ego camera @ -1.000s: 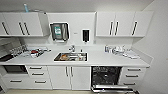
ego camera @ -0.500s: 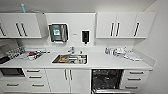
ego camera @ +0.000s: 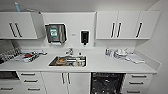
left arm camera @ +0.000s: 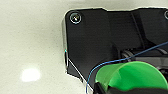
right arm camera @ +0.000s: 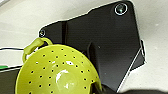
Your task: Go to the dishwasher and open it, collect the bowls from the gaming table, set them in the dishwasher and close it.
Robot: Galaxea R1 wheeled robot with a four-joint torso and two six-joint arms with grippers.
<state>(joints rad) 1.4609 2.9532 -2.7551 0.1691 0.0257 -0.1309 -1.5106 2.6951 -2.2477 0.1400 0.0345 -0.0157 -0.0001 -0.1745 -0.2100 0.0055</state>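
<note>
Under the counter the dishwasher is growing larger as the robot closes in, green bowl and yellow-green bowl riding along, finger states can't tell.

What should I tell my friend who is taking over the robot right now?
Left gripper: a bright green bowl sits close at it; grasp unclear.
Right gripper: a pale yellow-green bowl with holes sits close at it; grasp unclear.
The dishwasher is straight ahead under the counter, right of the sink, its dark inside showing.
Done: dishwasher open, bowls collected, it seems.
Left: put both bowls in the dishwasher and close it.
</note>
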